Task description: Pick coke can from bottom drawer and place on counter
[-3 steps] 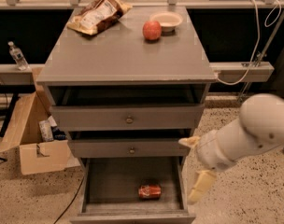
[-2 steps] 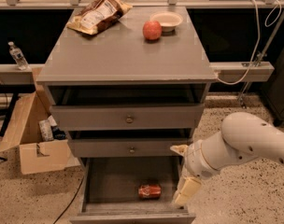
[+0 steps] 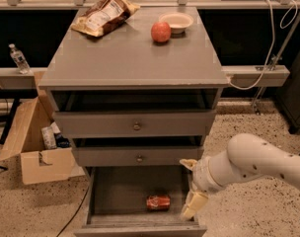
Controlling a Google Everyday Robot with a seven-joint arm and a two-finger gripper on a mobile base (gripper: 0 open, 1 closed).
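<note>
- Down at the near right, over the right rim of the open bottom drawer: hangs the pincer, on a white arm coming in from the right.
- Stands wide open, one finger up by the middle drawer, the other pointing down toward the near rim; holds nothing.
- Just left of the pincer, not touching it: lies the coke can, on its side on the grey drawer floor, toward the near right.
- Above: middle drawer and top drawer, both slightly ajar, each with a small round knob.
- On the table, at the far edge: red apple just beside a pale bowl; snack bag far left.
- Left of the cabinet, on the speckled floor: open cardboard box; beyond it, on a ledge, a clear bottle.
</note>
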